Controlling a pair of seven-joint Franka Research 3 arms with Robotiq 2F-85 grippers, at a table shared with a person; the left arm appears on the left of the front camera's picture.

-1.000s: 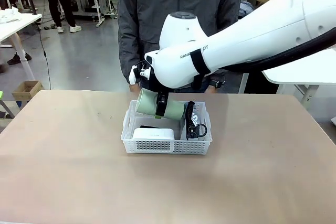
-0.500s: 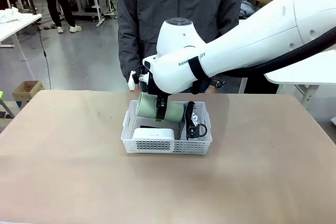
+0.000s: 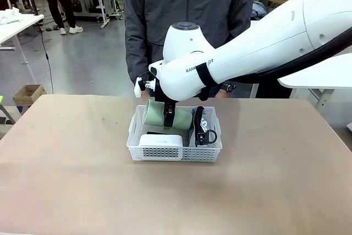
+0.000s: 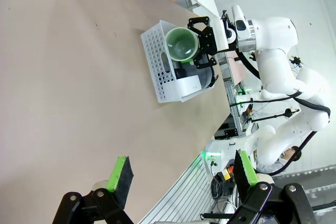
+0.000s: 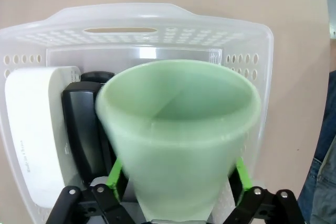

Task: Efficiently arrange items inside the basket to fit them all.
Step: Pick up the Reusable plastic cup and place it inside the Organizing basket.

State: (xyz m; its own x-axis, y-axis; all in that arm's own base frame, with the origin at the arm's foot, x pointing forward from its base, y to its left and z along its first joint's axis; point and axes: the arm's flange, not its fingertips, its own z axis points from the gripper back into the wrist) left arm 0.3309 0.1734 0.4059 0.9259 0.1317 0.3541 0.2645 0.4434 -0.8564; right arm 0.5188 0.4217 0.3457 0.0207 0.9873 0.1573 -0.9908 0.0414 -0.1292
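Right pincer (image 5: 177,176) hangs over the basket (image 5: 121,11) with the cup (image 5: 178,129) between its green pads (image 5: 116,174). The cup lies on its side, mouth towards the basket's handle end. Whether the pads are pressing on it or have just let go cannot be told: they sit close to its narrow end, and the cup is smeared with motion.

Over the last second the right arm has swung down and a little to the robot's left. In the front view the cup (image 3: 157,113) has dropped from a slant above the rim to sit lower, down among the other things. It judges as the placing step, at or just about at release.

Below the cup, the white device (image 5: 37,129) stands along one long wall, with the stapler (image 5: 84,124) just beside it. In the front view the pouch (image 3: 203,125) stands on edge at the robot's right end of the basket (image 3: 173,152), its black strap looped at the front. With all four things inside the walls, the task looks nearly done, provided the cup settles without riding up over the stapler.

Left pincer (image 4: 181,174) is spread wide and empty, well back over the bare counter (image 4: 63,77).

Beyond the basket, a person (image 3: 187,15) stands at the far edge.
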